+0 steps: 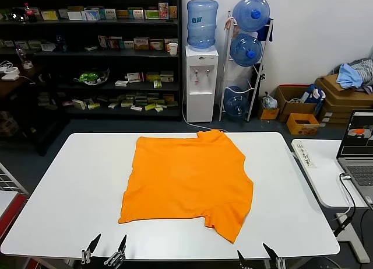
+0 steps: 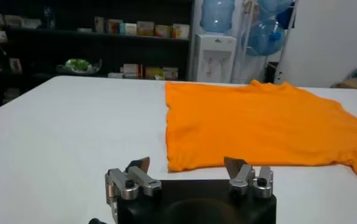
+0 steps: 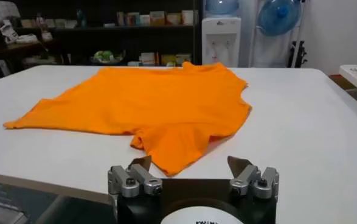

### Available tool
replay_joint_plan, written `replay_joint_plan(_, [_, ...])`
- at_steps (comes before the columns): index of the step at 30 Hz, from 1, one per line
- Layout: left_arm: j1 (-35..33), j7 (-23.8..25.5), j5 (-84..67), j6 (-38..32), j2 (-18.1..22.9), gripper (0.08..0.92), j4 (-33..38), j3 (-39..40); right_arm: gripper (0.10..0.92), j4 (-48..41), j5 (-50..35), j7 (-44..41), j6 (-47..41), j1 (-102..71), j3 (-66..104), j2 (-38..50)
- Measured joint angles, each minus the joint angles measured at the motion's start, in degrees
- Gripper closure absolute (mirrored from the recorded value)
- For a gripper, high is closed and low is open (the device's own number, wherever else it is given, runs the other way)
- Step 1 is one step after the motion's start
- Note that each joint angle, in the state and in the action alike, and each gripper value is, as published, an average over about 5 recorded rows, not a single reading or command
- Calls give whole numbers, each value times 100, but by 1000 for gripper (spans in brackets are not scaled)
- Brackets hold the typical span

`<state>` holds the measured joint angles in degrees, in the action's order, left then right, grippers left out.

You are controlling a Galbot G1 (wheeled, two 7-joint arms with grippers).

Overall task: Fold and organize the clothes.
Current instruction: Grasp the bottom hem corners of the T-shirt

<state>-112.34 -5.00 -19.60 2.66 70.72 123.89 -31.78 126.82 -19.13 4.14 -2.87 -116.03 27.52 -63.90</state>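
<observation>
Orange T-shirt [image 1: 189, 178]: spread flat mid-desk, partly folded, one sleeve pointing toward the near right edge; no lettering or neck label can be made out
Desk [image 1: 70, 193]: white, its near edge visible in the head view
Left pincer [image 1: 105, 249]: released, grasping nothing, only its tips show at the near edge
Right pincer [image 1: 257, 257]: released, likewise cut off
Wrist views: each shows its own parted fingers [image 2: 140, 165] [image 3: 140, 164] short of the cloth

No legible text, labels too small
</observation>
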Motion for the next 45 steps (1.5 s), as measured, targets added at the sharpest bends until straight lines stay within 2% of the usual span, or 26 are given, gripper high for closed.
replay_joint_plan(7, [258,-17,-162,193,-138,177,-129,12,203,-99,-36,321,-401,477,-175,-90])
replay_joint_plan(15, [959,25,-450,596,-327,177,-569,132,203,-404,-175,785,-1052,1358,-579,-266])
replay_joint_plan(24, [1619,18,-521,861,-321,177,-1068,295,203,-766,-239,995,-1533,2044,-1002,-465])
replay_joint_plan(33, [1861,29,-500,950,-305,177,-1315,399,217,-1016,-214,1046,-1786,2349,-1192,-508])
replay_joint_plan(38, [1925,21,-491,961,-305,191,-1373,473,340,-1064,-174,1071,-1853,2387,-1245,-506])
replay_joint_plan(41, [1947,15,-475,934,-302,246,-1418,511,426,-1068,-148,1073,-1869,2384,-1260,-492])
replay_joint_plan(45, [1963,13,-431,879,-283,364,-1473,539,539,-1068,-128,1081,-1883,2367,-1277,-474])
